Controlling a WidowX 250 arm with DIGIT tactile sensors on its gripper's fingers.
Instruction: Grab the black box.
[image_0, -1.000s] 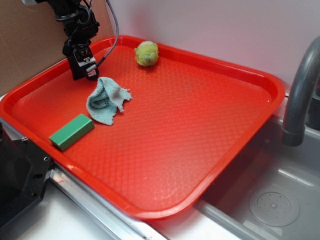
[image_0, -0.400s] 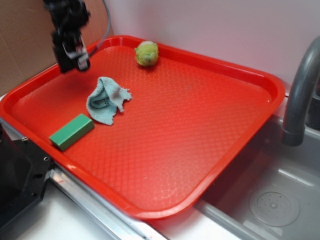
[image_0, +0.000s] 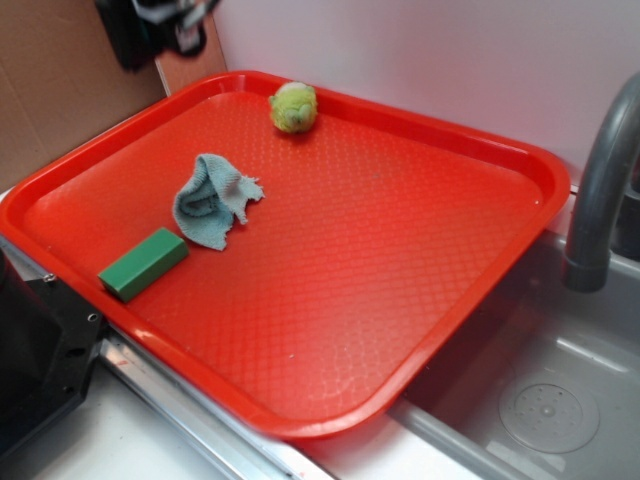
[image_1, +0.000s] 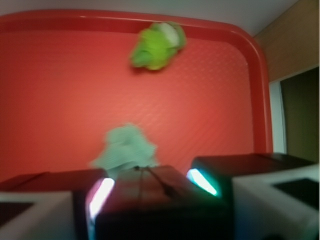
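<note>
Black box (image_1: 150, 200) pinched in my tool (image_1: 150, 187), raised above the red tray (image_0: 520, 160)
Rigid, smooth, likely light; fingers (image_1: 100, 195) press its opposite flat sides, squarely

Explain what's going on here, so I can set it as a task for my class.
The gripper is shut on the black box, which sits between its fingers, held high over the red tray near its far left edge. On the tray lie a green block, a blue cloth and a yellow-green ball, all apart from the gripper. The grab looks done.
</note>
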